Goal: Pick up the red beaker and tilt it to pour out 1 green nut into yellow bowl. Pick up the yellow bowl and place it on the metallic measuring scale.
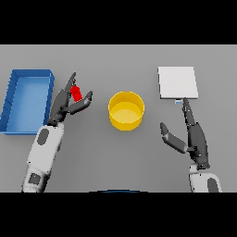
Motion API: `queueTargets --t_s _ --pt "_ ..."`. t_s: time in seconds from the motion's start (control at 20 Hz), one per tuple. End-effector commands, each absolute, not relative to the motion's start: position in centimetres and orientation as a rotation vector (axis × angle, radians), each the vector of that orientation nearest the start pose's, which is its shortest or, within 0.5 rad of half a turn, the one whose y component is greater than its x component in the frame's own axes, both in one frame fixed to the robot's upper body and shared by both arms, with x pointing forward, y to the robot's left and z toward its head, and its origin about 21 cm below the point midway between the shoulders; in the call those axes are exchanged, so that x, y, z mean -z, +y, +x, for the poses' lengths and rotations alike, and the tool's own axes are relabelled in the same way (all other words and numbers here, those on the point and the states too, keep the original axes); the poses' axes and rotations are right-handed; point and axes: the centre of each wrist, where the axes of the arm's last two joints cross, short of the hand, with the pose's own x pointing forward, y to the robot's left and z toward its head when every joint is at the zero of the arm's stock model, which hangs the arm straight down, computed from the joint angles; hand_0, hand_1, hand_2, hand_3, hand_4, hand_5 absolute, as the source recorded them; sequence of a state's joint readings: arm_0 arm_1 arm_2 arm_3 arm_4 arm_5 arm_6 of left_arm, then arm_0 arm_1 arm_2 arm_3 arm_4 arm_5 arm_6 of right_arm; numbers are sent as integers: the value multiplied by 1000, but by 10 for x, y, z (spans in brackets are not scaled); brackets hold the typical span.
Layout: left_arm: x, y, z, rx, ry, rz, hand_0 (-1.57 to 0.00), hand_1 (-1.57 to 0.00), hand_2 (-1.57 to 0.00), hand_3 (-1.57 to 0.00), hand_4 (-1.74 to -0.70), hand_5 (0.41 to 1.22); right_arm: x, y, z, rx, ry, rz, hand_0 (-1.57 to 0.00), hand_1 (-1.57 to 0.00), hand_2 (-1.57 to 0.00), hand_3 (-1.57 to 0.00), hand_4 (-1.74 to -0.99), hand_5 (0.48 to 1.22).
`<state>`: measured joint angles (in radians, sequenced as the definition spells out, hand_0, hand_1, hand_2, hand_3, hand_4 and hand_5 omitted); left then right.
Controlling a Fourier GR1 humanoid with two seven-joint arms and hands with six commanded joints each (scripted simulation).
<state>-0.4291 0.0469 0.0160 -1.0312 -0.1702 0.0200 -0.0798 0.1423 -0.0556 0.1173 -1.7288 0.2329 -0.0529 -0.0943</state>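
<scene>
The small red beaker [76, 94] stands on the table left of centre. My left hand [65, 102] is around it, open, its straight fingers behind the beaker and its thumb in front. Most of the beaker is hidden by the hand, and I cannot tell whether they touch. The yellow bowl [126, 110] sits at the table's middle, and nothing shows inside it. The metallic measuring scale [177, 82], a pale square plate, lies at the right rear. My right hand [195, 138] rests open below the scale, its fingers pointing toward the scale's front edge. No green nut is visible.
A blue rectangular bin [27, 99] stands at the far left, close beside my left forearm. Grey table [120, 157] stretches between the bowl and both arms.
</scene>
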Motion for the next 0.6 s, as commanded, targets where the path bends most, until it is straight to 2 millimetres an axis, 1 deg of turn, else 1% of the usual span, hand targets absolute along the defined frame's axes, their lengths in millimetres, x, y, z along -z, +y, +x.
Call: queueTargets --t_s 0.0,0.05,0.1,0.15,0.2,0.25,0.3,0.35,0.4,0.45,0.5,0.55 --pt "18 199 348 297 -1520 80 1 1 1 1 -1320 692 -9 -227 213 -246 -1692 -220 1 1 1 1 -1264 640" --pt "22 200 349 292 -1523 74 1 1 1 1 -1329 695 -7 -222 212 -248 -1686 -214 1 1 1 1 -1264 640" --pt "22 196 352 289 -1527 72 1 1 1 1 -1335 698 -7 -221 212 -245 -1684 -211 1 1 1 1 -1263 640" --pt "26 196 352 278 -1530 61 1 1 0 1 -1348 704 -8 -224 213 -251 -1687 -219 1 1 1 1 -1261 641" --pt "27 194 355 255 -1536 51 1 -26 -67 -31 -1378 724 -11 -226 213 -256 -1693 -220 1 1 1 1 -1259 642" --pt "28 193 356 224 -1542 50 -119 -146 -182 -124 -1410 750 -8 -224 213 -246 -1676 -214 1 1 1 1 -1260 642" --pt "26 190 355 206 -1544 44 -285 -328 -364 -292 -1449 783 -9 -223 213 -255 -1683 -219 1 1 1 1 -1258 644" --pt "24 189 358 191 -1538 57 -441 -481 -523 -547 -1448 871 -10 -224 213 -251 -1683 -226 1 1 1 1 -1257 645" --pt "23 188 361 200 -1528 84 -662 -699 -733 -724 -1500 941 -8 -227 211 -251 -1680 -225 1 1 1 1 -1255 644" --pt "23 186 362 221 -1527 89 -844 -874 -900 -838 -1541 997 -6 -224 210 -247 -1684 -218 1 1 1 1 -1256 646" --pt "22 184 363 250 -1531 90 -989 -1013 -1034 -926 -1575 1042 -8 -224 212 -243 -1688 -221 1 1 1 1 -1254 645" --pt "25 182 361 267 -1554 81 -1106 -1125 -1142 -974 -1603 1078 -7 -226 211 -241 -1687 -226 1 1 1 1 -1252 644"
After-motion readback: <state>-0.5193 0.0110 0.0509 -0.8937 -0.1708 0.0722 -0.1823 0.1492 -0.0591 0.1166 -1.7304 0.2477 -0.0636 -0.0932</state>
